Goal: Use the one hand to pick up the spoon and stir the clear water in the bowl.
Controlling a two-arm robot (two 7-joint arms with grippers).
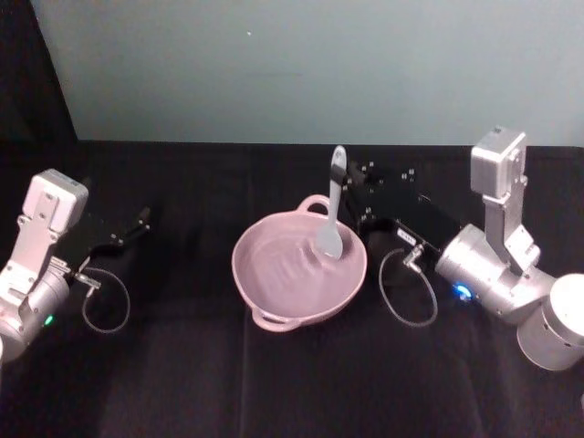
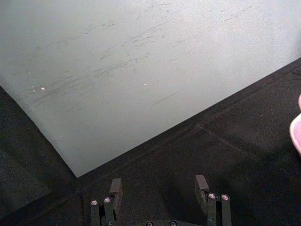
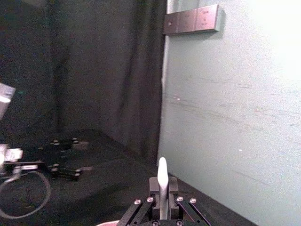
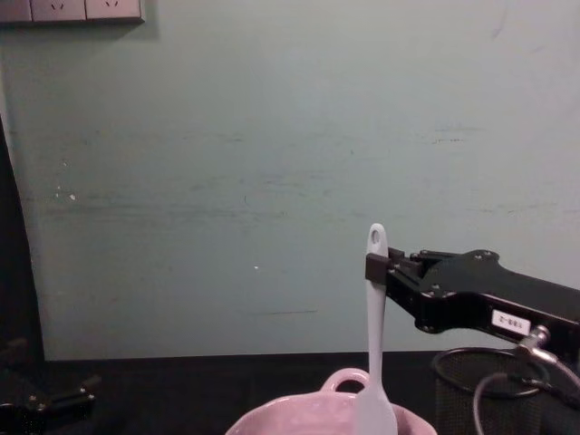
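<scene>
The pale pink bowl (image 1: 301, 310) sits mid-table, its loop handle at the far rim. Ripples mark the clear water (image 1: 285, 269) inside. The white spoon (image 1: 334, 208) stands nearly upright, scoop down in the right part of the bowl. My right gripper (image 1: 350, 179) reaches in from the right and is shut on the spoon's handle just below its hole. In the chest view the spoon (image 4: 373, 344) is pinched by the right gripper (image 4: 375, 268) above the bowl (image 4: 304, 420). The handle tip (image 3: 162, 169) pokes up between the right gripper (image 3: 162, 188) fingers. My left gripper (image 1: 137, 222) rests open at the far left.
A black wire-mesh cup (image 4: 467, 391) stands behind the right arm's cable loop (image 1: 407, 294). The left gripper (image 2: 158, 186) faces the teal wall, with the bowl's edge (image 2: 296, 134) beside it. Black cloth covers the table. Wall sockets (image 4: 72, 9) sit high on the wall.
</scene>
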